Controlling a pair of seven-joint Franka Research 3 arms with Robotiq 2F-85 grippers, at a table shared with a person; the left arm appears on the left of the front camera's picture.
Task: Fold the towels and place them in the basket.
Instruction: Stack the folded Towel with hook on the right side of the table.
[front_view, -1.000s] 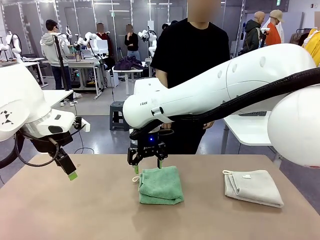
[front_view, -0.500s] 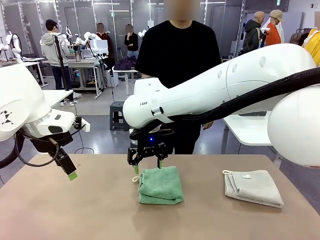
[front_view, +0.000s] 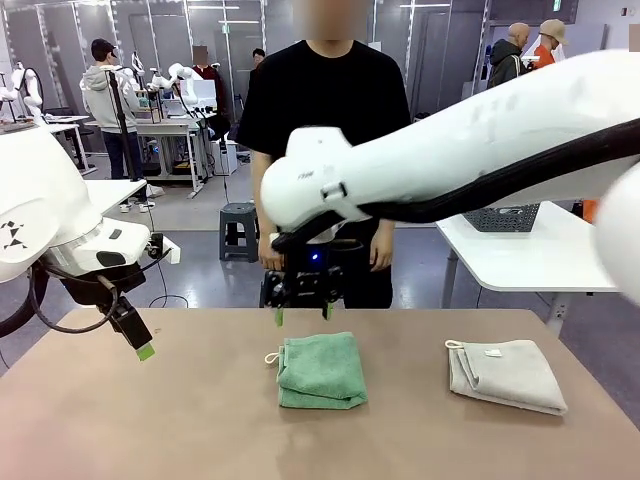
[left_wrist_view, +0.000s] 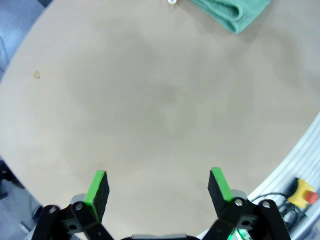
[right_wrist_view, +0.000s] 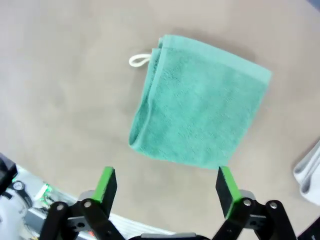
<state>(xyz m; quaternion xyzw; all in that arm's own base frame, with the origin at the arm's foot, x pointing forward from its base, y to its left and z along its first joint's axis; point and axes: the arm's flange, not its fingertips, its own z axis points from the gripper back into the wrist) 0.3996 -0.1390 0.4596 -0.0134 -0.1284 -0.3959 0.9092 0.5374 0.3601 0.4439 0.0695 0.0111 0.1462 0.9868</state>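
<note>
A green towel (front_view: 320, 370) lies folded in the middle of the table, its loop at the left. My right gripper (front_view: 303, 317) hangs open a little above its far edge and touches nothing. From the right wrist, the green towel (right_wrist_view: 200, 117) lies flat beyond the open right gripper (right_wrist_view: 167, 185). A cream-white towel (front_view: 505, 375) lies folded at the table's right. My left gripper (front_view: 142, 347) hovers over the table's left side; its own camera shows the left gripper (left_wrist_view: 159, 182) open and empty. A dark grey basket (front_view: 503, 217) stands on a white table behind.
A person in a black shirt (front_view: 325, 110) stands at the far side, hands down. The tan table (front_view: 150, 430) is bare to the left of the green towel. A red stop button (left_wrist_view: 306, 192) sits off the table's edge in the left wrist view.
My right gripper has risen off the green towel, staying open, and its arm has swung upward. The person has stepped to the left. The left arm has not moved.
</note>
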